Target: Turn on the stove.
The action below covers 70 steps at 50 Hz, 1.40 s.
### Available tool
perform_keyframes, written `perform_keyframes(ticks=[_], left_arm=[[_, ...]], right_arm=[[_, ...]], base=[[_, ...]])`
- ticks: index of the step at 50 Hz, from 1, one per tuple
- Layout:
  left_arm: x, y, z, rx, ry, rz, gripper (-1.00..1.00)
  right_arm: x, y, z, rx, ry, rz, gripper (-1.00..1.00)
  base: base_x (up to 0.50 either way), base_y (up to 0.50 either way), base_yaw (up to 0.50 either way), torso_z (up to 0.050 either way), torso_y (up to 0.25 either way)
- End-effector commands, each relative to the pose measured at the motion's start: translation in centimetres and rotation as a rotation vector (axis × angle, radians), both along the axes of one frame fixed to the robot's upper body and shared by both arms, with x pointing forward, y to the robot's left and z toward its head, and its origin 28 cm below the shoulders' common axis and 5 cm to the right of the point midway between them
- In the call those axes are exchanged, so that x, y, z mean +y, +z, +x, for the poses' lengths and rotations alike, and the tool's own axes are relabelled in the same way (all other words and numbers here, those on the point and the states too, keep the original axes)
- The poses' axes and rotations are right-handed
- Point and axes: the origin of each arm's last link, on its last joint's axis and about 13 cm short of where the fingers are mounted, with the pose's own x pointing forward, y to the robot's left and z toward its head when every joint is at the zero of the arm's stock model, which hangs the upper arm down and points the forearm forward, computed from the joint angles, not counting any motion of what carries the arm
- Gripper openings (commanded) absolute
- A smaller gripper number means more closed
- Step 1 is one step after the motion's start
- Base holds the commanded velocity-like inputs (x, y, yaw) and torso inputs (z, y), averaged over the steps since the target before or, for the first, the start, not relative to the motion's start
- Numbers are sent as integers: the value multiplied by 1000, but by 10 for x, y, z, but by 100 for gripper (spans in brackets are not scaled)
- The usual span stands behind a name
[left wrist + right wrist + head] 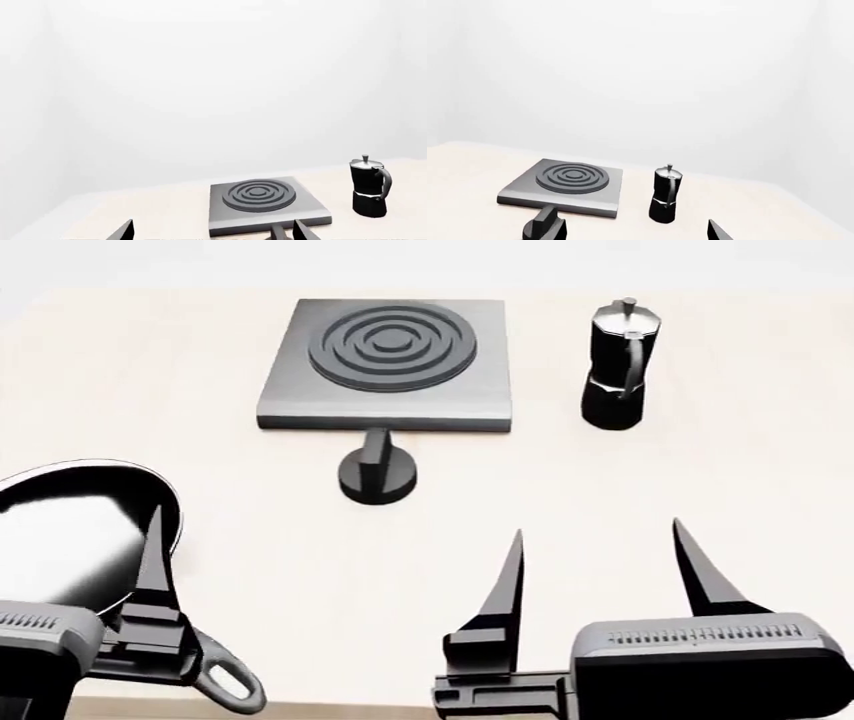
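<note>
A pale cream tabletop fills the head view. Behind it in both wrist views, plain white walls meet at faint corners. Soft, even light, with faint shadows.

1. Right hand: low in the head view, right of centre. Two dark tapered fingers point forward, spread well apart, with nothing between them. Its grey block-shaped body sits behind them at the frame's lower edge.
2. Left hand: at the head view's lower left. Only one finger shows clearly, pointing forward.
3. Left wrist view: two fingertips sit at the frame's edge, far apart, so the jaws are spread.
4. Right wrist view: two fingertips visible.
</note>
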Motion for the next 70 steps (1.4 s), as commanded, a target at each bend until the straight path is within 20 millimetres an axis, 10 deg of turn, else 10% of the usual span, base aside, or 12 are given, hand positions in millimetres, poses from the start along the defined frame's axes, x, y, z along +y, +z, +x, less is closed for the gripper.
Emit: perform_keyframes(ticks=[1, 70], left_arm=[[0, 0, 0, 0, 0, 2, 100], [0, -3, 1, 5, 9, 10, 100]], right_arm=[[1, 0, 0, 3, 4, -4, 100], [3, -2, 0, 20, 32, -30, 100]], base=[[0, 297, 0, 0, 0], [0, 165, 0, 0, 0]])
